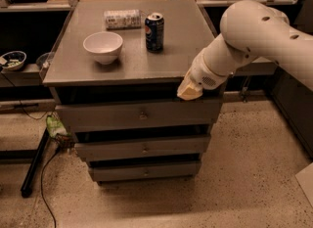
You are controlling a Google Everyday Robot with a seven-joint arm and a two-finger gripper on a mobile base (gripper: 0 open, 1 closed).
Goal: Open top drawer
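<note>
The top drawer [112, 115] is the widest grey front, just under the cabinet's tabletop, with a small round metal knob [143, 116] at its centre. Its front sits flush with the cabinet and no box shows. My gripper [188, 90], a yellowish tip on the white arm [254, 36], hangs at the front right edge of the tabletop. It is just above the drawer's right part, to the right of the knob and above it, not touching it.
On the grey tabletop [73, 65] stand a white bowl [103, 46], a blue soda can [154, 31] and a lying packet [122, 19]. Two narrower drawers [112, 148] [117, 172] sit below. A black bar and cable [34, 166] lie on the floor at left.
</note>
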